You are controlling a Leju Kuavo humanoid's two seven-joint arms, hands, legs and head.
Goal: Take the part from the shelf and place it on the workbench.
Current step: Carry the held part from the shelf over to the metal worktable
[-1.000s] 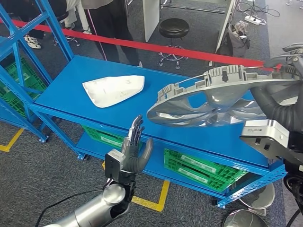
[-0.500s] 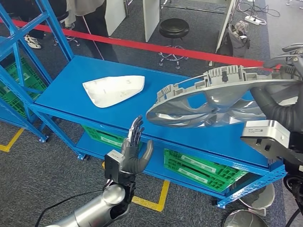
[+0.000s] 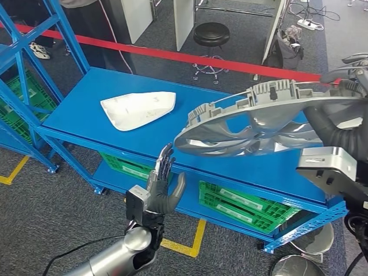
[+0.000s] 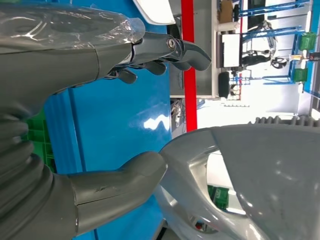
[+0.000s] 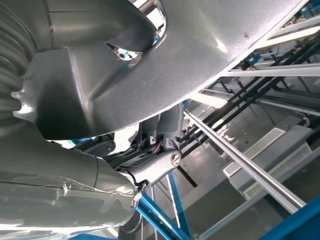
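Note:
A large silver-grey spoked cover part (image 3: pixel 247 123) hangs above the right half of the blue bench top (image 3: pixel 82 112), its far-left rim tilted a little down. My right hand (image 3: pixel 340 129) grips its right edge; in the right wrist view the thumb (image 5: pixel 94 25) lies over the part (image 5: pixel 226 55) and the fingers (image 5: pixel 154 165) curl under it. My left hand (image 3: pixel 164 185) stands open and upright in front of the bench's front edge, below and left of the part. The left wrist view has that hand's thumb (image 4: pixel 117 185) close to the part's rim (image 4: pixel 264 180).
A white curved panel (image 3: pixel 138 109) lies on the bench's left half. Green crates (image 3: pixel 243 207) sit on the lower shelf. A blue rack (image 3: pixel 26 75) stands at the left. Behind the bench run a red barrier tape (image 3: pixel 208 60), a black stool (image 3: pixel 211 35) and a person's legs (image 3: pixel 93 29).
The silver part has shifted slightly left in my right hand, its left rim a bit lower. My left hand has barely moved. The person behind the bench has stepped left.

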